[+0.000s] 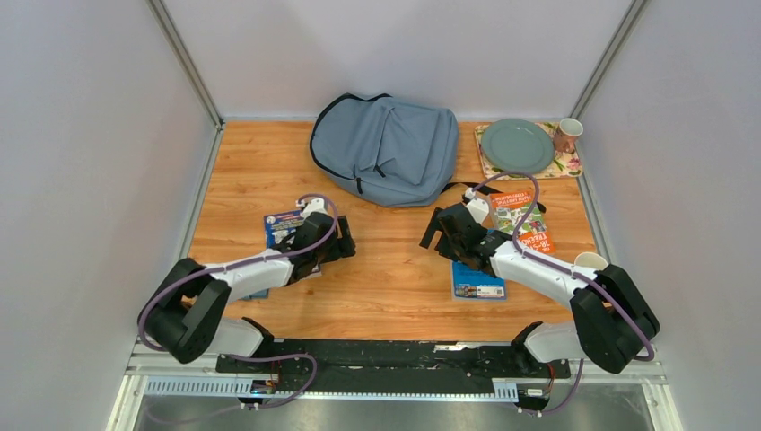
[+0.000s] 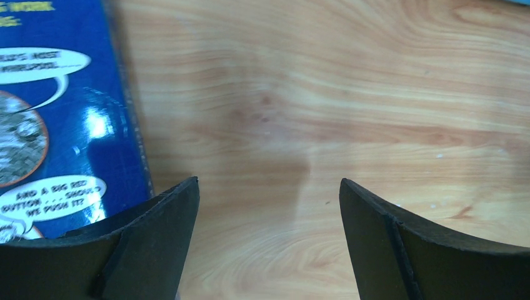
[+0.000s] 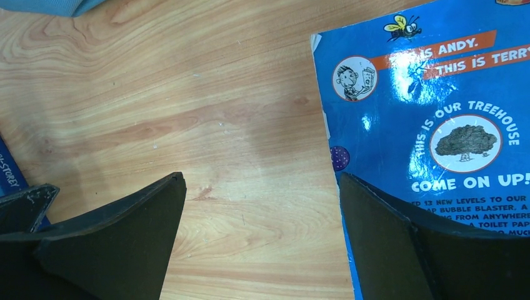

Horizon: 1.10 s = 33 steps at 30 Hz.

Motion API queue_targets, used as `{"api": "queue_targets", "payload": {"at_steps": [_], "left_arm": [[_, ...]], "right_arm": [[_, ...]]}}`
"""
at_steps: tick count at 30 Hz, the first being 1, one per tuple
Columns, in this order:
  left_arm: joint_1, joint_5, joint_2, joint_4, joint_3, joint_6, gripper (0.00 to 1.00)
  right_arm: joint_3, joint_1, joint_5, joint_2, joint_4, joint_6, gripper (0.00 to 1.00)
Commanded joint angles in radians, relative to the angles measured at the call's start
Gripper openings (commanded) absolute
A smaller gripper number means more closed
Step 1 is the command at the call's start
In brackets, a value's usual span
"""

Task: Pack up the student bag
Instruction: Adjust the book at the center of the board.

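The student bag (image 1: 386, 148), a grey-blue backpack with dark zips, lies flat at the back of the wooden table; a corner of it (image 3: 44, 6) shows in the right wrist view. My left gripper (image 1: 339, 241) (image 2: 269, 187) hovers open over bare wood, with a blue book (image 1: 282, 224) (image 2: 56, 119) just to its left. My right gripper (image 1: 438, 235) (image 3: 262, 181) is also open over bare wood, and nothing sits between its fingers. A glossy blue treehouse book (image 3: 437, 125) lies beside its right finger (image 3: 400, 250).
The blue treehouse book (image 1: 477, 282) lies under my right arm. An orange and green book sits on the bag's black strap. A green plate (image 1: 516, 145) on a floral mat and a cup (image 1: 567, 135) stand at the back right. White walls enclose the table.
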Motion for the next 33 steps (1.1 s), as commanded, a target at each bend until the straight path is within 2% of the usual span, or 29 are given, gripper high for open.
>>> {"api": "queue_targets", "payload": {"at_steps": [1,4,10,15,17,19,21,24,29,32,33], "left_arm": [[0.001,-0.123,-0.051,-0.206,-0.11,0.051,0.91],[0.014,-0.186,-0.087,-0.245,-0.127,0.082,0.91],[0.135,-0.119,-0.13,-0.23,-0.164,0.14,0.92],[0.159,-0.07,-0.151,-0.216,-0.127,0.232,0.92],[0.159,-0.019,-0.188,-0.214,-0.118,0.252,0.92],[0.158,0.033,-0.228,-0.202,-0.117,0.248,0.92],[0.158,0.062,-0.291,-0.2,-0.117,0.235,0.92],[0.158,0.114,-0.372,-0.226,-0.11,0.215,0.92],[0.158,0.053,-0.464,-0.349,-0.075,0.18,0.92],[0.159,0.057,-0.525,-0.375,-0.081,0.159,0.92],[0.159,0.019,-0.541,-0.398,-0.083,0.125,0.92]], "right_arm": [[0.033,-0.004,-0.028,0.021,0.028,-0.015,0.97],[0.038,-0.004,-0.044,0.046,0.04,-0.016,0.97],[0.053,-0.006,-0.082,0.078,0.051,-0.012,0.97],[0.048,-0.006,-0.111,0.066,0.089,0.027,0.96],[0.07,-0.006,-0.113,0.073,0.098,0.082,0.96],[0.075,-0.004,-0.147,0.085,0.179,0.17,0.96],[0.076,0.003,-0.147,0.124,0.289,0.244,0.96],[0.142,0.005,-0.122,0.226,0.356,0.378,0.96],[0.271,-0.004,-0.044,0.371,0.394,0.447,0.96],[0.274,-0.023,0.007,0.417,0.428,0.545,0.97],[0.271,-0.036,-0.001,0.429,0.472,0.574,0.97]]}}
